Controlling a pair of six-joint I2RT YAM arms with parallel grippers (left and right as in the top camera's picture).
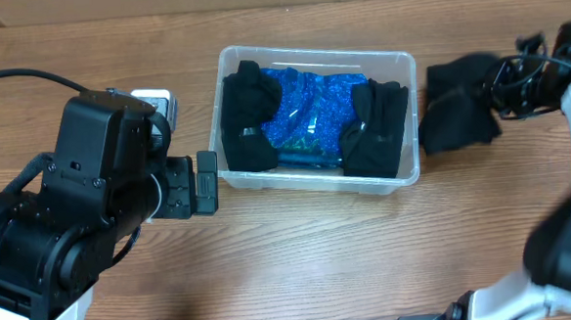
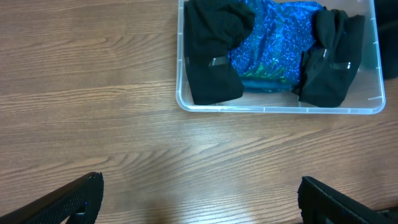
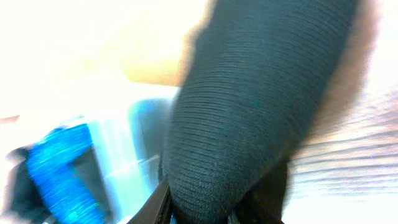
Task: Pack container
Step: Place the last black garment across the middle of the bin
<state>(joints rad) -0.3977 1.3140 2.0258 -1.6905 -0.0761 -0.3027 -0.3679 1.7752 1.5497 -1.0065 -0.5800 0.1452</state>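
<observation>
The clear container [image 1: 233,57] sits at the table's middle back. It holds a shiny blue packet [image 1: 308,115] between two black cloth items [image 1: 247,118] [image 1: 374,126]. It also shows in the left wrist view [image 2: 273,109]. My right gripper [image 1: 494,82] is shut on a third black knitted cloth [image 1: 456,102], just right of the container; that cloth fills the right wrist view [image 3: 261,106], where the jaws [image 3: 205,214] are mostly hidden. My left gripper [image 1: 206,182] is open and empty by the container's front left corner, its fingers at the bottom of the left wrist view [image 2: 199,202].
A small white and grey object [image 1: 153,96] lies left of the container, partly hidden behind my left arm. Bare wooden table [image 1: 349,255] runs along the front. The right arm's base [image 1: 565,253] stands at the front right.
</observation>
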